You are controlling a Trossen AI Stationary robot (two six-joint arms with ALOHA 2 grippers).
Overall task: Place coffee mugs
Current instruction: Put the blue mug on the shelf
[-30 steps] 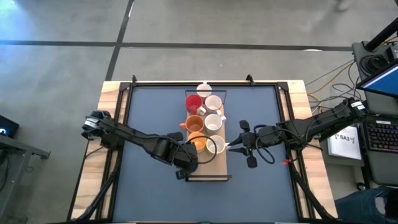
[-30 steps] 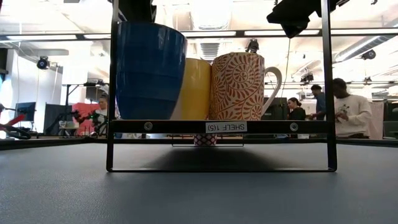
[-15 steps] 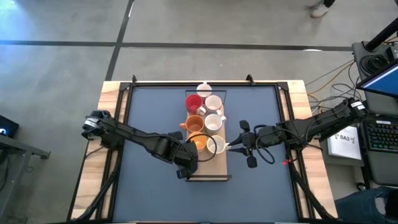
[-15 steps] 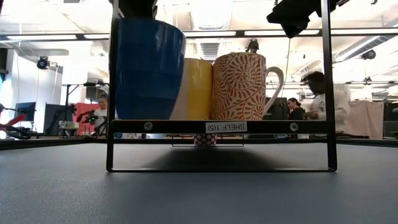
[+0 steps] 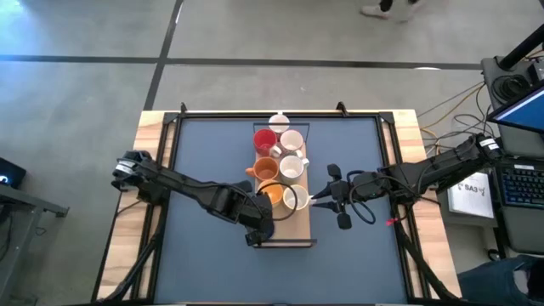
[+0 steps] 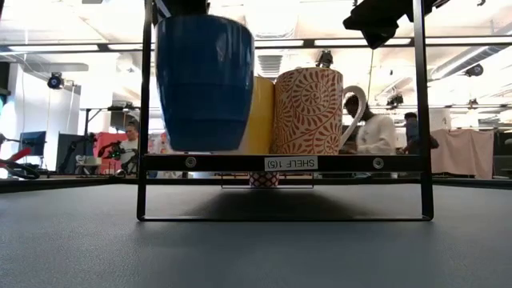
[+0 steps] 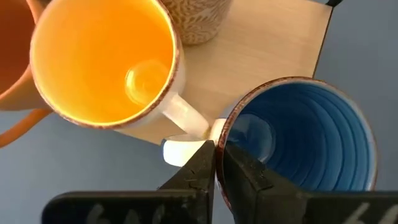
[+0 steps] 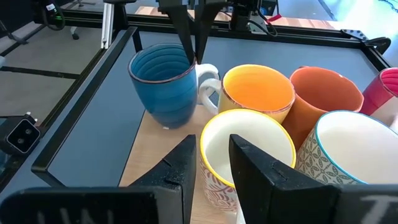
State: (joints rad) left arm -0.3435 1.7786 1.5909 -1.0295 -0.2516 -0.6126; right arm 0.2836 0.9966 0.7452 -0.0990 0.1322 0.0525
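A blue mug point(image 6: 200, 80) with a white handle point(image 8: 208, 84) is at the near left corner of the wooden shelf board point(image 5: 293, 228). My left gripper point(image 7: 216, 149) is shut on it and covers it from above point(image 5: 257, 223). Beside it stand a yellow-lined mug point(image 8: 258, 93), an orange mug point(image 5: 266, 167), a red mug point(image 5: 264, 140) and several white or cream mugs, all on their bases. My right gripper point(image 8: 211, 155) is slightly open. Its fingers are higher than the rim of the patterned cream mug point(image 6: 308, 112). They do not touch it. My left gripper holds the blue mug by its rim point(image 7: 219, 132), right beside the handle. One finger point(image 7: 249, 174) is inside the mug and the other point(image 7: 198, 171) outside. The fingers come steeply down from above, slanting from the table's left. The mug hangs slightly tipped, its base just above the shelf point(image 6: 280, 162).
The shelf is a black metal frame point(image 6: 422, 120) standing on the dark blue table mat point(image 5: 204, 153). The mugs stand close together in two rows along the board. Bare mat lies on both sides of the frame. People move in the room behind.
The blue mug has risen a little off the shelf board, tipped slightly and shifted toward the table's right, closer to the yellow-lined mug. My left gripper has stayed over it. A person has walked across the room behind.
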